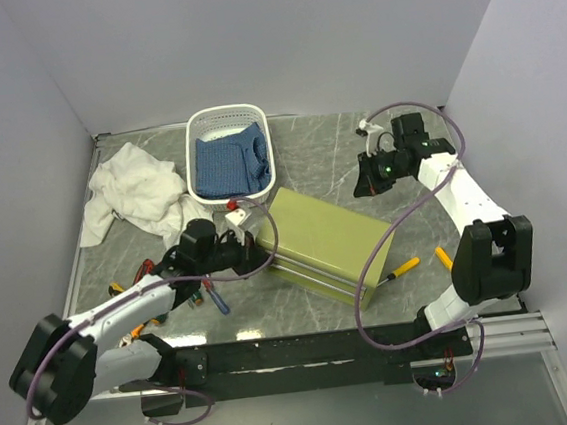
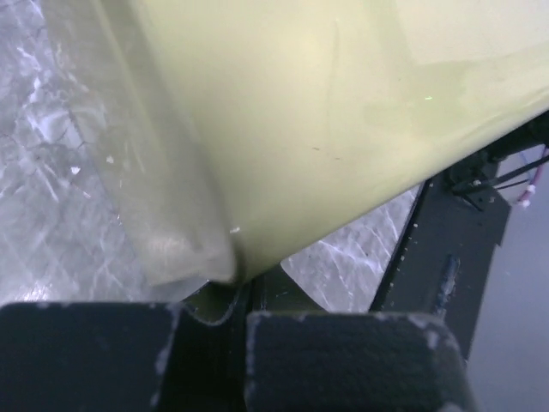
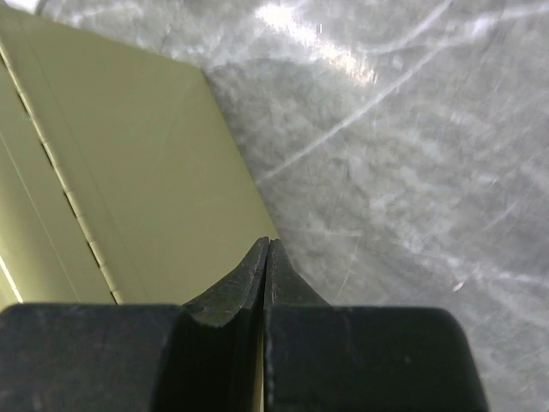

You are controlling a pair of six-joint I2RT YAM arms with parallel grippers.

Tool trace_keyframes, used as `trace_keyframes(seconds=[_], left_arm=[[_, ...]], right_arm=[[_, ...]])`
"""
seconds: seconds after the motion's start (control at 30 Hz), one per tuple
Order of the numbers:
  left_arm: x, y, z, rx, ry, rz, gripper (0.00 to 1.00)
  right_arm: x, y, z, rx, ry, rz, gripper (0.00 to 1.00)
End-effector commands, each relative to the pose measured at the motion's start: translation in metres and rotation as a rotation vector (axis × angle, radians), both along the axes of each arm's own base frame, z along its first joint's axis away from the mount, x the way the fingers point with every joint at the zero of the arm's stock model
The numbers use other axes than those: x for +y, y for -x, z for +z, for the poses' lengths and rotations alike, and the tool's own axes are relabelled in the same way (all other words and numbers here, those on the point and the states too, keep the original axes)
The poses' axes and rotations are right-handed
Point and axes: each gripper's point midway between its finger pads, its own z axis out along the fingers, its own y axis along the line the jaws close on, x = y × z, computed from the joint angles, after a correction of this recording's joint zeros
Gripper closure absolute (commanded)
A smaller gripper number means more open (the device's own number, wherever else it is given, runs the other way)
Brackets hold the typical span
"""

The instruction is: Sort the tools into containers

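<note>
Plainly, blue fabric [image 1: 229,162] fills the white oval perforated plastic basket [image 1: 196,140]; the olive-green boxy metal drawer chest [image 1: 321,234] sits just ahead of left fingers [image 2: 236,307] and right fingers [image 3: 267,247] (both clenched).

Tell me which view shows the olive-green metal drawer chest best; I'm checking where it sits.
Top external: the olive-green boxy metal chest shows nearly whole. Left wrist gives only a blurred close-up corner; right wrist, one hinged part.

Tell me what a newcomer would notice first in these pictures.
The olive-green chest sits in the middle, with the left gripper at its left end. Behind it stands a white basket holding blue fabric, a white cloth crumpled to its left. The right gripper, shut, hangs at the far right.
</note>
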Motion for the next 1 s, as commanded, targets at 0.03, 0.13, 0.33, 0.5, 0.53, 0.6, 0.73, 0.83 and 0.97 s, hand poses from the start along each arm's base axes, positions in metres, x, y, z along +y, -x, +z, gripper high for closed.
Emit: trace_keyframes(seconds=[0.03, 0.13, 0.33, 0.5, 0.53, 0.6, 0.73, 0.83, 0.97], left_arm=[[-0.035, -0.020, 0.047, -0.219, 0.064, -0.065, 0.99], [-0.044, -0.029, 0.050, -0.227, 0.054, -0.033, 0.99], [-0.078, -0.059, 0.068, -0.275, 0.090, -0.040, 0.99], [-0.110, -0.088, 0.087, -0.301, 0.105, -0.069, 0.99], [-0.116, -0.094, 0.076, -0.278, 0.088, -0.069, 0.99], [-0.124, -0.108, 0.086, -0.274, 0.104, -0.036, 0.99], [-0.123, -0.133, 0.088, -0.269, 0.095, 0.076, 0.99], [-0.111, -0.139, 0.092, -0.260, 0.115, 0.105, 0.99], [-0.088, -0.144, 0.103, -0.203, 0.185, 0.141, 0.93]], right_arm=[[-0.012, 0.025, -0.009, 0.003, 0.036, -0.009, 1.00], [-0.015, 0.033, -0.011, 0.001, 0.029, -0.015, 1.00], [-0.019, 0.033, -0.002, -0.048, 0.043, -0.022, 1.00], [-0.025, 0.031, 0.000, -0.062, 0.048, -0.036, 1.00], [-0.025, 0.033, -0.002, -0.044, 0.046, -0.036, 1.00], [-0.029, 0.032, -0.006, -0.040, 0.050, -0.048, 1.00], [-0.024, 0.030, -0.007, -0.055, 0.010, -0.052, 1.00], [-0.022, 0.024, -0.006, -0.059, -0.004, -0.071, 1.00], [-0.025, 0.020, -0.007, -0.056, 0.005, -0.076, 1.00]])
